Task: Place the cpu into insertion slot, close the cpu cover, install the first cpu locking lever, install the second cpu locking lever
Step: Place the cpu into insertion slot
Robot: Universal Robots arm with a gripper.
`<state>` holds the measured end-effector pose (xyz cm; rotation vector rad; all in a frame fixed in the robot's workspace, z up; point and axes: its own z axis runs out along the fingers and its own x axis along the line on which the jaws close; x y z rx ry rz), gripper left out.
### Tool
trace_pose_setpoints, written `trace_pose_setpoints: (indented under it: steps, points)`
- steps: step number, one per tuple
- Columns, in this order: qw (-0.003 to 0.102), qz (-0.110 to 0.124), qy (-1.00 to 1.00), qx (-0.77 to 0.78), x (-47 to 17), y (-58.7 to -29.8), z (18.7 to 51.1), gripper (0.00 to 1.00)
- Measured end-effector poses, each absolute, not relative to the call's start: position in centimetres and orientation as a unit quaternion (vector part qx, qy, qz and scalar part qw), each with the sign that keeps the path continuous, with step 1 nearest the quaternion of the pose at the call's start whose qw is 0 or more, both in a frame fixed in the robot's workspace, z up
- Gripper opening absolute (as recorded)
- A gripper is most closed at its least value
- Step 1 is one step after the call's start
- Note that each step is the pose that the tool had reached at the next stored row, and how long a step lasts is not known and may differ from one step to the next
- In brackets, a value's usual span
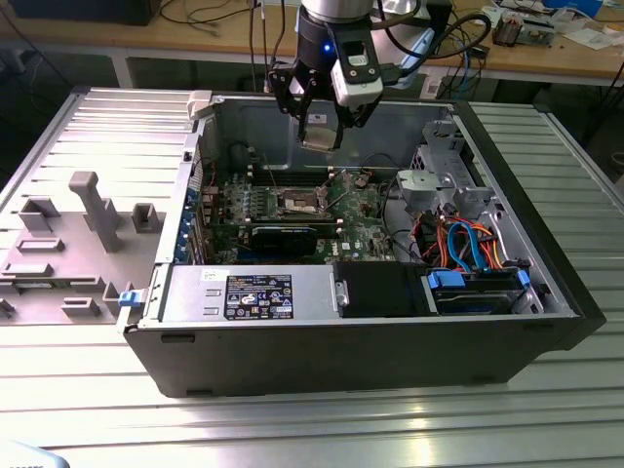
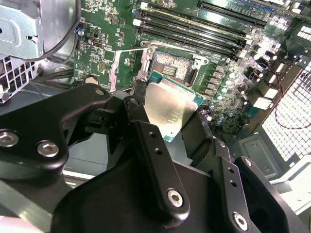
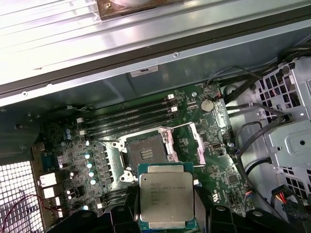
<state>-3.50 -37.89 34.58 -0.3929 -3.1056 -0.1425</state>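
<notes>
The socket (image 3: 146,153) lies bare, so nothing is seated yet. The gripper (image 1: 321,125) grasps the chip (image 3: 167,196) by its edges, hovering above the socket. The cover (image 3: 197,141) stands open, so placing, closing and latching all remain.

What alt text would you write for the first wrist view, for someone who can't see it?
A silver-topped cpu is held between black fingers above a green motherboard, near its open insertion slot. Long black memory slots lie beyond, inside a grey computer case.
</notes>
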Motion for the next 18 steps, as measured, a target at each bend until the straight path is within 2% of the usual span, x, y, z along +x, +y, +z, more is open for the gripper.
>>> trace_pose_setpoints:
  steps: [18]
  points:
    - [0.003, -0.046, -0.987, -0.153, -3.50, -37.89, 34.51, 0.54]
